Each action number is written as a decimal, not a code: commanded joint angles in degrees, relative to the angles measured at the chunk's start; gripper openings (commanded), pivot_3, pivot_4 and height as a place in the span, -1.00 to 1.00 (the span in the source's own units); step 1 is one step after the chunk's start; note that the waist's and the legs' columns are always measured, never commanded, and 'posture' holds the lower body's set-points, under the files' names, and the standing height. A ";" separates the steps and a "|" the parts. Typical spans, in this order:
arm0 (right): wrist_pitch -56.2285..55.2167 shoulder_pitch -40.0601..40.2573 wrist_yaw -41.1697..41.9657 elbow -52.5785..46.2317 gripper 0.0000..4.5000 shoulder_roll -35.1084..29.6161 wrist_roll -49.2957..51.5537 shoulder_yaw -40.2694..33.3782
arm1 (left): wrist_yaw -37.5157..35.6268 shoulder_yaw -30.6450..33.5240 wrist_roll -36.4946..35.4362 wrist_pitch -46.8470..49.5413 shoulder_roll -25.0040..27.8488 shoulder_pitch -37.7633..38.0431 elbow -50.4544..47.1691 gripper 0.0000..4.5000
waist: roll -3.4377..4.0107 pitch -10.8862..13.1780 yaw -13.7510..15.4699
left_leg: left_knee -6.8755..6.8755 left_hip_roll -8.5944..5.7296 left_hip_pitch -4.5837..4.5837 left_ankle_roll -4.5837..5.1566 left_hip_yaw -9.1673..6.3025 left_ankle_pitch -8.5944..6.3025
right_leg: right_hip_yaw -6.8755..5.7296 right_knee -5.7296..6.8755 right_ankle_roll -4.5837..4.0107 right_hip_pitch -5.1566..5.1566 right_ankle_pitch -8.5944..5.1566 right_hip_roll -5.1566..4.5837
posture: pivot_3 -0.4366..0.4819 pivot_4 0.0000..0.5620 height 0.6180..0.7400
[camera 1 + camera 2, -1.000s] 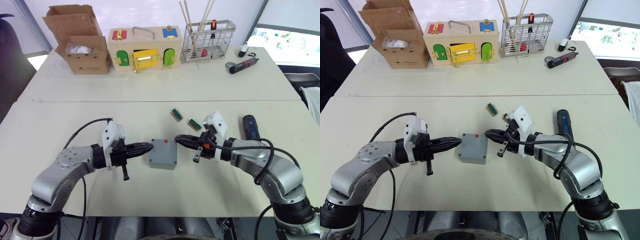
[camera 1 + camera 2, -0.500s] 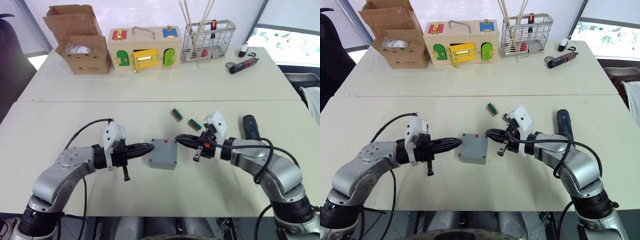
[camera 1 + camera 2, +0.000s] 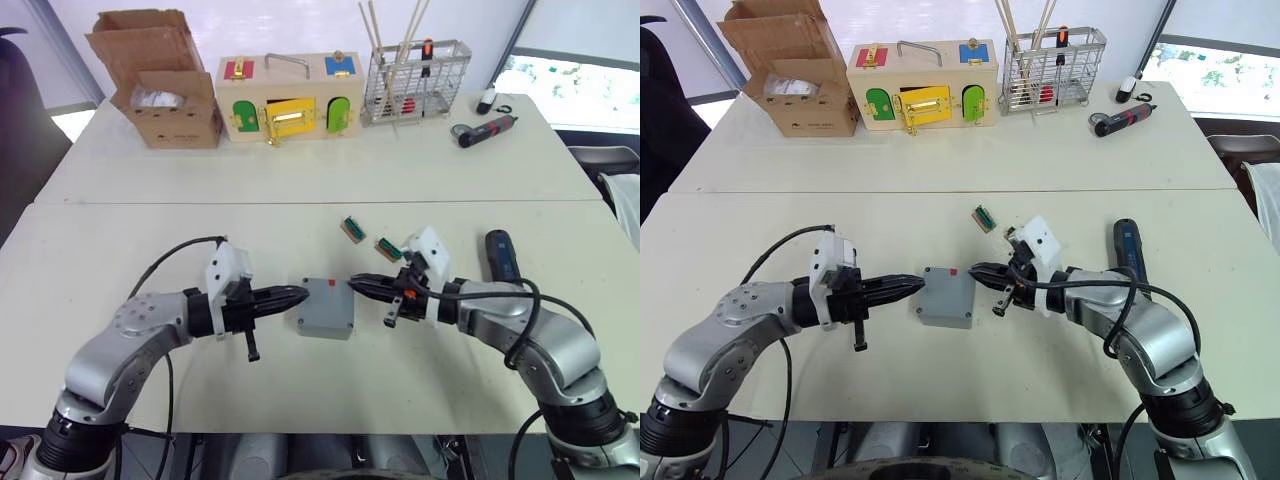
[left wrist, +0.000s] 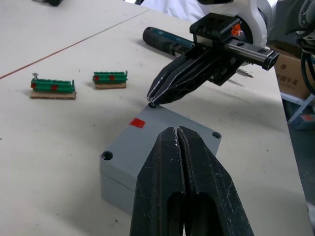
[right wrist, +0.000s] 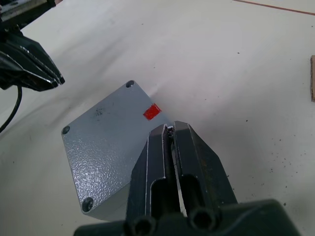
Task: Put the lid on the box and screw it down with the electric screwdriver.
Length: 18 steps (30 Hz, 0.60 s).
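Note:
The grey box [image 3: 327,308] sits mid-table with the lid [image 5: 108,142] lying flat on top, a red mark near one corner. My left gripper [image 3: 303,294] is shut and empty, its tip at the box's left side. From the right, my right gripper [image 3: 352,283] is shut on a small screw. Its tip [image 4: 151,102] rests at the lid's corner hole beside the red mark. The electric screwdriver [image 3: 500,255] lies on the table to the right, behind my right arm.
Two green terminal blocks [image 3: 352,228] [image 3: 388,247] lie just behind the box. Along the far table stand a cardboard carton [image 3: 160,90], a wooden latch box [image 3: 290,97] and a wire basket [image 3: 415,80], with a red-and-black angled driver [image 3: 487,129] beside them.
My right arm has edged slightly down, toward the lid's corner. The left arm and the box have not moved.

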 commanded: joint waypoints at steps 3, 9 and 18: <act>-0.56 -0.98 1.31 -2.08 -0.17 -1.17 0.30 -0.61 | 0.19 0.60 -2.09 0.60 0.05 -1.94 -2.26 -1.00 | 0.00 0.00 -0.01 | 0.00 0.00 0.00 0.00 0.00 0.00 | 0.00 0.00 0.00 0.00 0.00 0.00 | -0.05 -0.47 1.00; 4.60 -4.42 1.00 -3.08 0.86 -3.76 6.21 -9.18 | 0.27 -0.06 -4.28 1.79 -1.04 -4.49 -2.37 -1.00 | 0.00 0.00 0.03 | 0.00 0.00 0.00 0.00 0.00 0.00 | 0.00 0.00 0.00 0.00 0.00 0.00 | -0.05 -0.47 1.00; 17.52 -7.26 6.38 13.75 1.00 -28.58 9.07 -24.86 | -0.07 -6.65 -4.65 2.75 -7.24 -14.11 -0.15 -1.00 | 0.00 0.01 1.34 | 0.04 -0.06 -0.02 0.05 0.06 -0.03 | -0.01 -0.13 0.00 0.11 0.00 -0.04 | -0.05 -0.47 1.00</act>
